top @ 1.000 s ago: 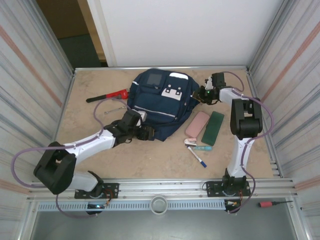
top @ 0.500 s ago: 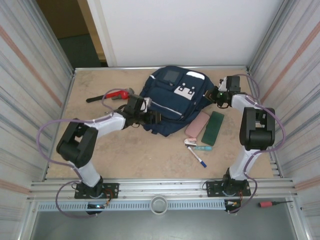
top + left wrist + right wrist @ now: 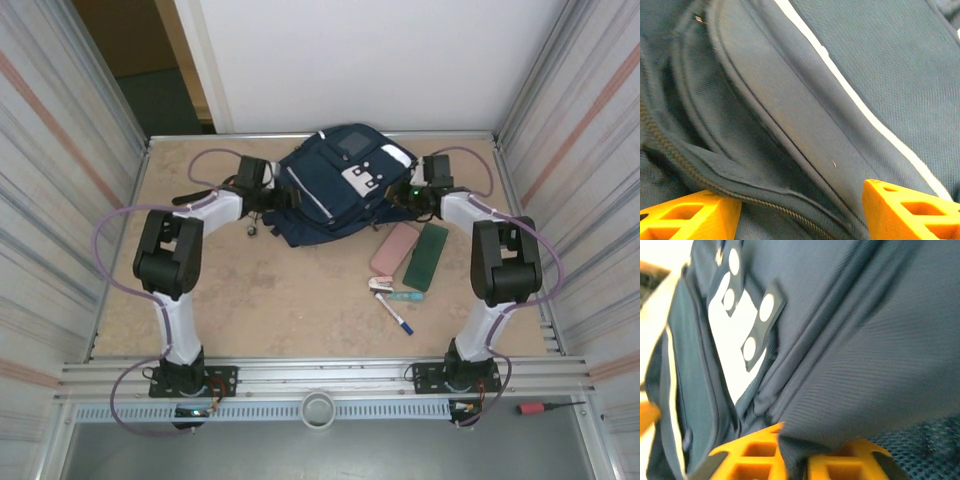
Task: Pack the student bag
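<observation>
The student bag (image 3: 335, 185), navy with white stripes and white patches, is bunched up at the back middle of the table. My left gripper (image 3: 270, 196) is at its left side. In the left wrist view its orange fingers (image 3: 905, 210) stand wide apart, open over the bag fabric (image 3: 805, 125) beside a zipper. My right gripper (image 3: 405, 194) is at the bag's right side. Its two orange fingers (image 3: 752, 457) pinch a fold of navy fabric (image 3: 865, 370), with the white patch panel (image 3: 735, 340) just beyond.
A pink case (image 3: 394, 248) and a green flat case (image 3: 426, 256) lie in front of the bag on the right. Nearer still are a small white-pink item (image 3: 382, 285), a teal marker (image 3: 405, 297) and a pen (image 3: 397, 315). Metal walls close in both sides.
The left arm swung toward the back and the bag went with it a little way, bunching up. The left arm swept from the front left to the bag's left side.
</observation>
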{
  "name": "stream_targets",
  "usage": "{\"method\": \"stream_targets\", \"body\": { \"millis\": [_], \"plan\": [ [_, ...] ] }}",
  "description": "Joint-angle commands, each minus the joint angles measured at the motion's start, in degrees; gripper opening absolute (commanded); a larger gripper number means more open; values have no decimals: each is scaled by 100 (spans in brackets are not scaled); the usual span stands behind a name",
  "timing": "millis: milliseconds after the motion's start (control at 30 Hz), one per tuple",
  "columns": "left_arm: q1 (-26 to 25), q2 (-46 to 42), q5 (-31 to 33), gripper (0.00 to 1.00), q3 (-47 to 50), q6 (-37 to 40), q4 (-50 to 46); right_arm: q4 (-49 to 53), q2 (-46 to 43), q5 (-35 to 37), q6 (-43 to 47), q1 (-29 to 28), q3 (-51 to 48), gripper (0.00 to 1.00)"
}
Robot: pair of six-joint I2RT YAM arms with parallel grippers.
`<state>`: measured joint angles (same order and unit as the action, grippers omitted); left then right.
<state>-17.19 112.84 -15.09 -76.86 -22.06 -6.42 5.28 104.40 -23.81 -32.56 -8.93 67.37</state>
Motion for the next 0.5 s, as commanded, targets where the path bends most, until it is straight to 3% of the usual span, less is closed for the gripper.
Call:
{"method": "stream_targets", "body": {
  "millis": [0, 167, 300, 467],
  "plan": [
    [160, -205, 188, 66, -288, 308, -150, 414, -291, -380, 197, -502, -29, 30],
    [17, -1077, 534, 67, 265, 371, 29, 856, -872, 125, 620, -351, -273, 48],
    [-573, -1636, 1102, 67, 787, 340, 132, 755, -945, 277, 614, -4, -314, 51],
    [-1639, -1742, 1522, 67, 940, 374, 239, 755, -146, 348, 546, 270, 163, 51]
  ]
}}
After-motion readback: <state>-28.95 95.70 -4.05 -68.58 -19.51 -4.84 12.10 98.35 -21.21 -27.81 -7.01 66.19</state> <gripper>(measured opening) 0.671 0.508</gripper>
